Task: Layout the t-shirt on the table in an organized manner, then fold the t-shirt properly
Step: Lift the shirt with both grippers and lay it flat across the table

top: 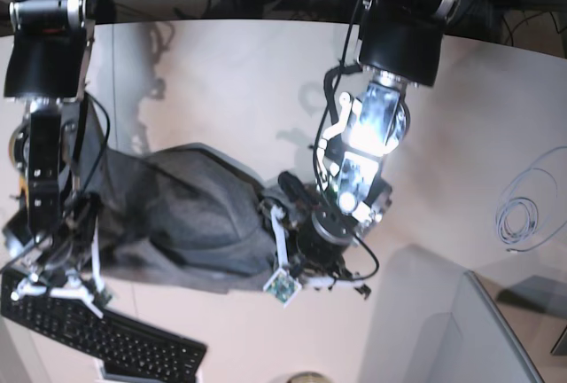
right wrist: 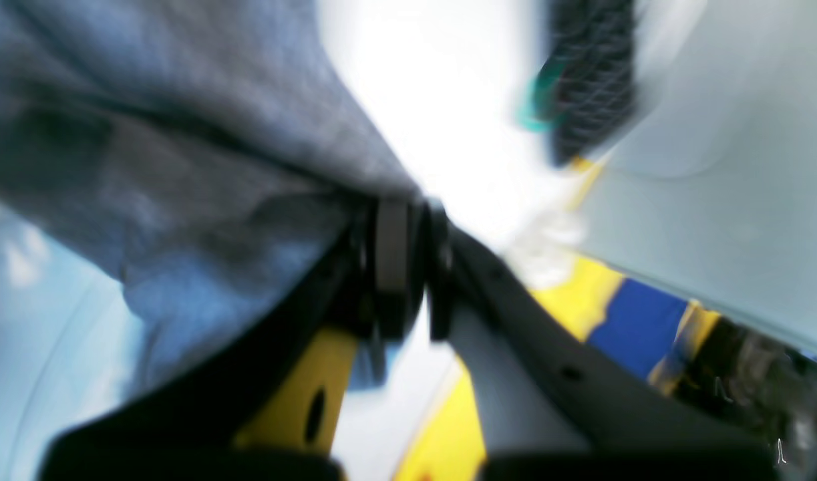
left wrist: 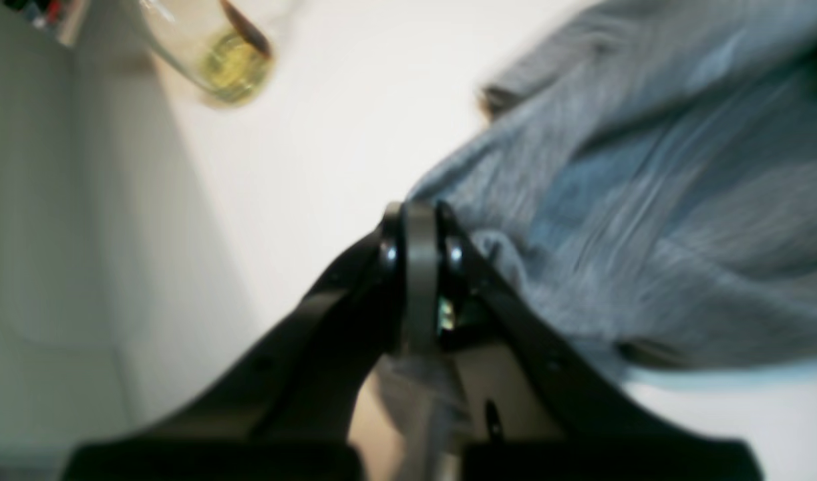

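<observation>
Heather-grey knit t-shirt (top: 190,214) bunched in rumpled folds, smooth white table (top: 230,82)

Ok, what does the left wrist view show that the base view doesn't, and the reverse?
Only the left wrist view: a close look at the left gripper shut on an edge of the t-shirt, and a blurred glass beyond.

Only the base view: both arms, the right gripper at the shirt's other end, a keyboard, a coiled cable.

Both: the grey shirt on the white table.

A black keyboard (top: 102,339) lies at the near edge, a coiled white cable (top: 523,210) far right.
</observation>
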Motion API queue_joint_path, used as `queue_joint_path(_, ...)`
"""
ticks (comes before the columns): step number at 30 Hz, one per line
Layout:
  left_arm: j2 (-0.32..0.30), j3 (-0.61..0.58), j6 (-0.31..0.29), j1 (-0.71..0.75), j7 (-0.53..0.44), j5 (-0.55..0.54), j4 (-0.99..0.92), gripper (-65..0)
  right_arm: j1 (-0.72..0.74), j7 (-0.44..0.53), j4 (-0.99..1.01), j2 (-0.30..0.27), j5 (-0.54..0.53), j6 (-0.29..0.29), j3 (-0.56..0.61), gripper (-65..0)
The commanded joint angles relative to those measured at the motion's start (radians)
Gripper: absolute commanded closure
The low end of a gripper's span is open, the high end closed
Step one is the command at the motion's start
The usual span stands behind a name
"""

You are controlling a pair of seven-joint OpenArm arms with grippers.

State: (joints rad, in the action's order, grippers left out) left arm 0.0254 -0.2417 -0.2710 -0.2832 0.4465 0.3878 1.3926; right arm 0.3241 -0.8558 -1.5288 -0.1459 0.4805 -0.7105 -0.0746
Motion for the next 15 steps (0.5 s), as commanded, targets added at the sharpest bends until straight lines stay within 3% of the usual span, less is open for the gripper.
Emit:
queue_joint_path(1,0.009,0.003,0.019,-0.069,-0.033,-0.003,0.014,0.0,0.062,0.017,-0.017,-0.007,0.039,0.012,-0.003,-3.2)
queue_joint_path(5,0.041,0.097,0.019,-0.195,-0.033,-0.006,0.026,0.0,0.189,0.023,-0.075,-0.013,0.096,0.012,0.000,-3.0)
queue_joint_path(9,0.071,0.213,0.016,-0.232,-0.033,-0.006,0.175,0.0,0.244,0.017,-0.238,-0.041,0.123,0.012,0.000,-3.0)
queue_joint_path(12,0.069,0.235,0.014,-0.150,-0.031,-0.006,0.337,0.0,0.209,0.013,-0.396,-0.041,0.160,0.012,-0.001,-3.0)
queue_joint_path(15,0.060,0.221,0.012,0.023,-0.031,-0.002,0.476,0.0,0.062,-0.010,-0.496,-0.034,0.203,0.012,0.000,-3.0)
